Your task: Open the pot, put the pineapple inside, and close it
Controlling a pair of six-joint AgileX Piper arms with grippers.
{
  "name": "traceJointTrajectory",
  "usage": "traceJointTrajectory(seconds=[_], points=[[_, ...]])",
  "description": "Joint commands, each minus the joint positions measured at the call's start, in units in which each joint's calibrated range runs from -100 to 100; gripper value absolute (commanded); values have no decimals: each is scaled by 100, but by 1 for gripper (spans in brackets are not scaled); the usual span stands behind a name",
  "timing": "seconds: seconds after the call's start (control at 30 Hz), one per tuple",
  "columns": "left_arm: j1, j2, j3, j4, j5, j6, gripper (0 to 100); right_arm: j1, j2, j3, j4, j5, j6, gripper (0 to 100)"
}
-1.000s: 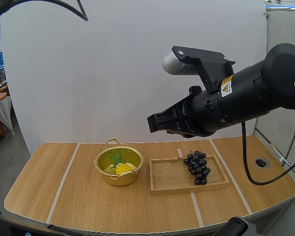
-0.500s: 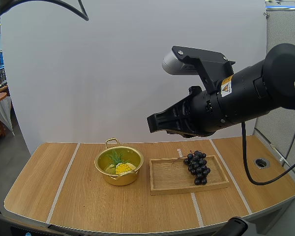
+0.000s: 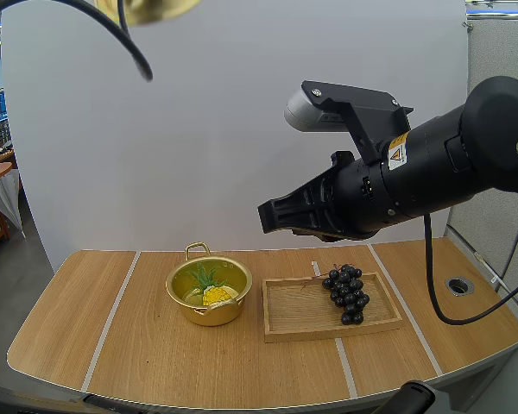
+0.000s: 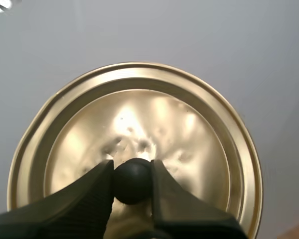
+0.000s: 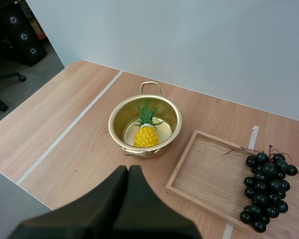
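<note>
Right gripper (image 5: 127, 170) is clenched on nothing, held high. Left gripper (image 4: 132, 172) pinches the lid (image 4: 139, 109) by its black knob (image 4: 132, 181), aloft. The pot (image 5: 120, 119), at the wooden tray's (image 5: 199, 169) 9 o'clock, stands open with the pineapple (image 5: 146, 135) inside. Only closing is left.

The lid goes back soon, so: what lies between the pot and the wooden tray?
Nothing but bare tabletop; the pot and the wooden tray stand apart, seen in the right wrist view.
</note>
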Motion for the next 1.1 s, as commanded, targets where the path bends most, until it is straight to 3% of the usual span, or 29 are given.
traceJointTrajectory(seconds=[0.0,0.17,0.37,0.8,1.07], points=[[-18,119,-43,-7,1601,-64,0,-27,-42,6,-1,24,-35,0],[-18,321,8,-27,1601,-64,0,-27,-42,6,-1,24,-35,0],[-18,321,880,-124,1601,112,0,-27,-54,6,-1,24,-35,0],[-18,321,4148,-640,1589,1148,0,-27,-67,6,-1,24,-35,0],[-18,608,5431,-974,485,1868,0,-27,-67,6,-1,24,-35,0]])
